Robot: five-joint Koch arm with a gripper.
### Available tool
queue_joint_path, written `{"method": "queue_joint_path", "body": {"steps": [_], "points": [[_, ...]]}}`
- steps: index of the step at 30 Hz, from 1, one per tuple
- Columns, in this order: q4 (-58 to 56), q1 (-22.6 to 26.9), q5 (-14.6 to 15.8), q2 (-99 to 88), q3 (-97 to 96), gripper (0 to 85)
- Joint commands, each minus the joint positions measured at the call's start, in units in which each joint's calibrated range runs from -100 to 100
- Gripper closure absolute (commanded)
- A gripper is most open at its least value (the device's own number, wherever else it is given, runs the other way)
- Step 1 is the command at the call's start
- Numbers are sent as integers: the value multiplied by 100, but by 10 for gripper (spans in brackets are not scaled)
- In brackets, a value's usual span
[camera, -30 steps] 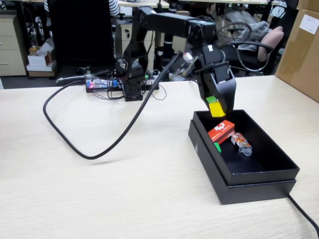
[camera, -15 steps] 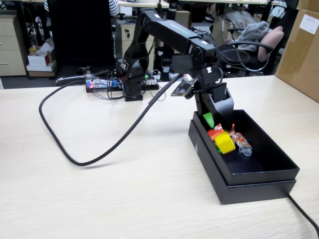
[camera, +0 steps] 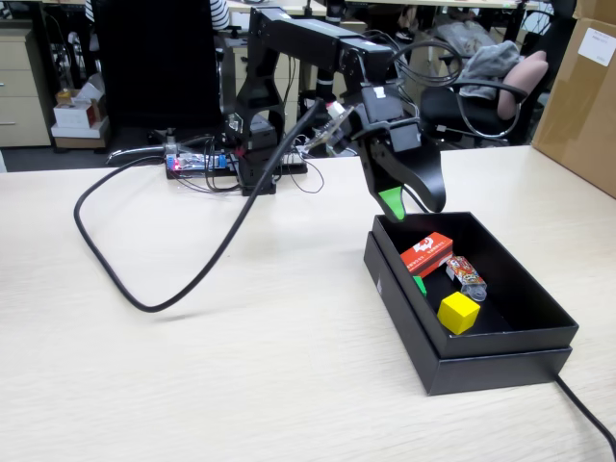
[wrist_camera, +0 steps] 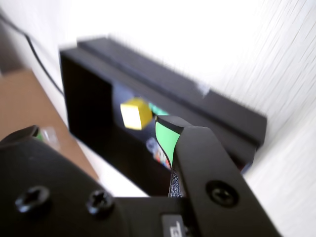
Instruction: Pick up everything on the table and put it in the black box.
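Note:
The black box [camera: 500, 358] sits on the beige table [camera: 241, 385] at the right. Inside it lie the yellow cube [camera: 458, 313], the red carton [camera: 426, 253] and the green cube [camera: 420, 285], of which only a sliver shows at the box's left wall. My gripper [camera: 412, 204] hangs open and empty above the box's far left corner, its green-padded fingers [camera: 392, 203] spread apart. In the wrist view the box [wrist_camera: 217, 111] fills the middle, with the yellow cube [wrist_camera: 133, 112] inside, past my open gripper [wrist_camera: 96, 131].
A colourful clear-ended packet [camera: 465, 275] lies in the box beside the red carton. A thick black cable [camera: 192, 279] loops across the table to the left. A brown cardboard carton [camera: 582, 91] stands at the far right. The arm's base and electronics [camera: 207, 162] sit at the table's back.
The gripper held the yellow cube above the box, dipped in and let it go. The cube now rests on the box floor and the gripper has risen, open.

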Motion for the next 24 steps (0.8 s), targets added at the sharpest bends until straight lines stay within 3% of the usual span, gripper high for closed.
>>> {"method": "queue_joint_path", "body": {"steps": [1, 9, 24], "points": [[212, -327, -176, -500, 116, 391], [869, -1089, -630, -1017, -1462, 367], [981, -1153, -845, -4080, -5224, 355]]}}
